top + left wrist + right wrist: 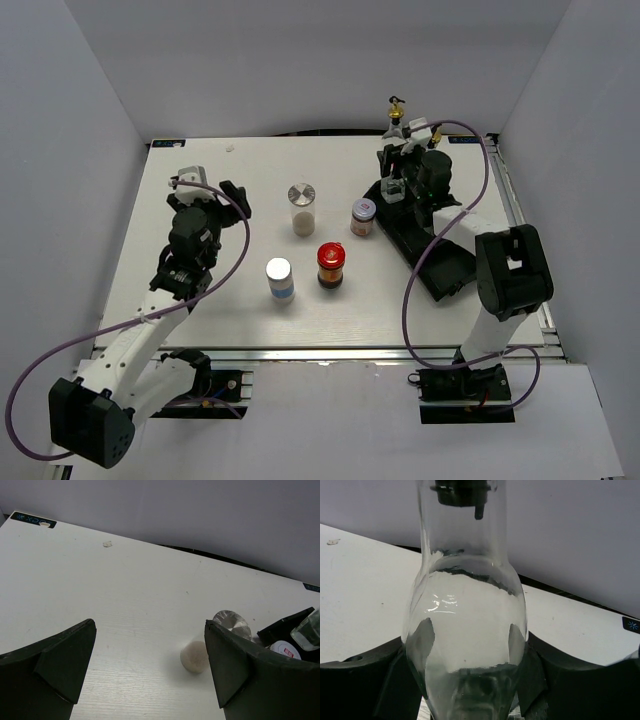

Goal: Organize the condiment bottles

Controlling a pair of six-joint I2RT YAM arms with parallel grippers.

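Filling right wrist view: glass bottle clamped in right jaws; left jaws apart.

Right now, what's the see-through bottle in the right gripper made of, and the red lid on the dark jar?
The tall bottle looks like smooth, shiny glass: you can see straight through it, and light glints on its round belly. The red lid looks glossy, maybe plastic or painted metal. It is too small here to say which.
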